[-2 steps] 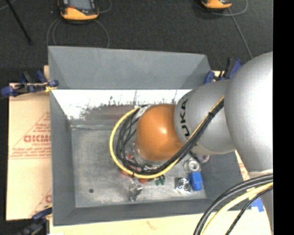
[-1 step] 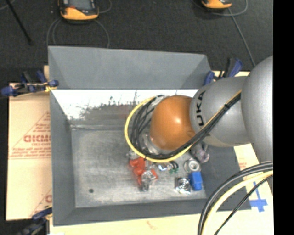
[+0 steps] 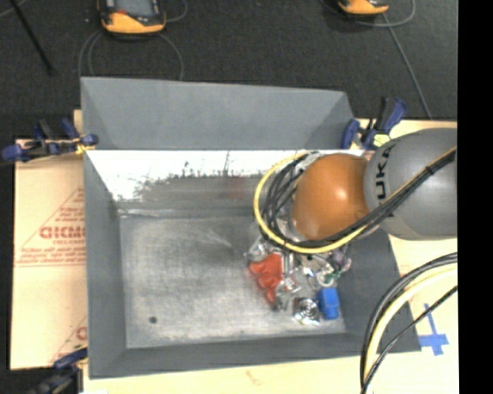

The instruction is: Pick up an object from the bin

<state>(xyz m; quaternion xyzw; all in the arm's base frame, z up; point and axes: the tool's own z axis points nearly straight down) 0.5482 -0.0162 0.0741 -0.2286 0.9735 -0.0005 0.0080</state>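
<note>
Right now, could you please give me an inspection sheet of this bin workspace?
Surface: grey metal bin, floor scuffed.
Job's things: red plastic piece, blue block and silvery metal part, heaped at the bin's right front.
Clutter: nothing seen.
Grippers: gripper down at the heap, right beside the red plastic piece.
Cables: yellow and black cables looped round the orange wrist cover.
Surroundings: dark floor; two orange devices beyond the bin.

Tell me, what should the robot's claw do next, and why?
Probably lower the gripper slightly onto the red plastic piece and try a grasp. It sits in the small heap at the bin's right side, the red piece right beside it, a blue block nearby; I see nothing held.
</note>
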